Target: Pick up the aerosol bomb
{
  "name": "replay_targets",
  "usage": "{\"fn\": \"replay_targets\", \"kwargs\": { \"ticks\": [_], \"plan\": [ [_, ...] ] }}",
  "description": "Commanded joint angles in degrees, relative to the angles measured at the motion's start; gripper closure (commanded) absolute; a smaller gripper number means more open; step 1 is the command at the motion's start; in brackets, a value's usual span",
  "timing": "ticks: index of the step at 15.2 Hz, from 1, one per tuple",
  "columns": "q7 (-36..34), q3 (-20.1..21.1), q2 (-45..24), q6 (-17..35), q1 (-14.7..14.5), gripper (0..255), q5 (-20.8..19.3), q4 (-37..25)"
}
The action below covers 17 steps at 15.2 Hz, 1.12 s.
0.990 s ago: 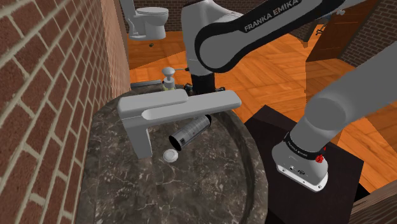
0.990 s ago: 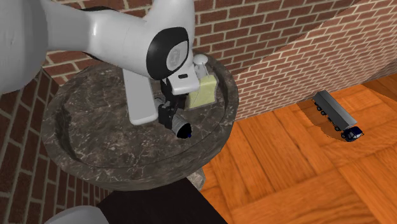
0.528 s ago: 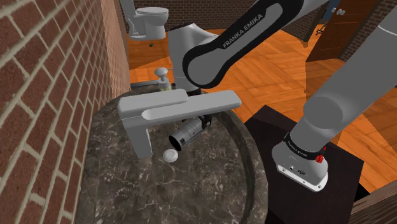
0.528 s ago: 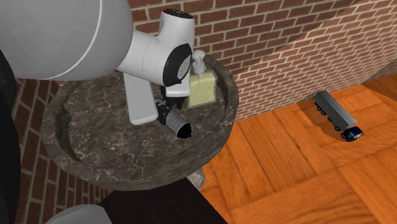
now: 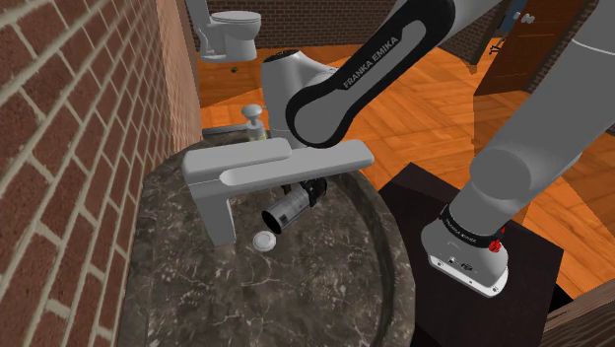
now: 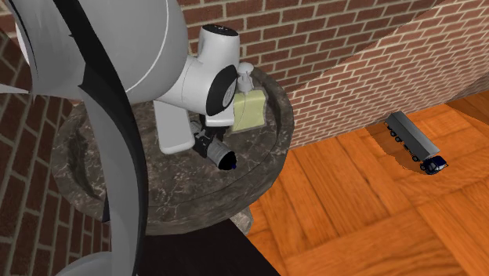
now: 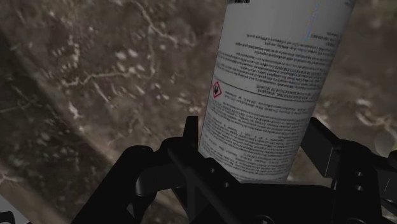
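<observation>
The aerosol can is a grey cylinder with a printed label, lying on its side in the dark marble basin under the grey faucet. My black gripper sits at the end of the can nearer the arm. In the wrist view the can runs lengthwise between the fingers, which press against both of its sides; the gripper is shut on it. In the second exterior view the gripper is beside the can, whose dark end points toward the basin rim.
A white drain plug lies just beside the can. A soap dispenser stands on the basin's far rim. Brick wall runs along the shoulder view's left. A toilet and a toy truck stand on the wooden floor.
The hand has come down under the faucet onto the can. The fingers have gone from wide apart to pressed on its sides. The can lies where it did.
</observation>
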<state>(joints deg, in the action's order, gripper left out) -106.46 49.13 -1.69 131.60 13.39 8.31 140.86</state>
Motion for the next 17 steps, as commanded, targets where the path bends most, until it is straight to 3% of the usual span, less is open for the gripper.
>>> {"fn": "replay_targets", "kwargs": {
  "ticks": [1,7,17],
  "plan": [
    [-0.05,0.01,-0.11,0.1,-0.02,255,-0.03,0.05],
    [0.01,-0.01,-0.06,0.01,0.01,255,-0.02,0.0],
    [4.54,-0.83,8.74,-9.25,-0.23,255,6.57,-2.52]
  ]
}}
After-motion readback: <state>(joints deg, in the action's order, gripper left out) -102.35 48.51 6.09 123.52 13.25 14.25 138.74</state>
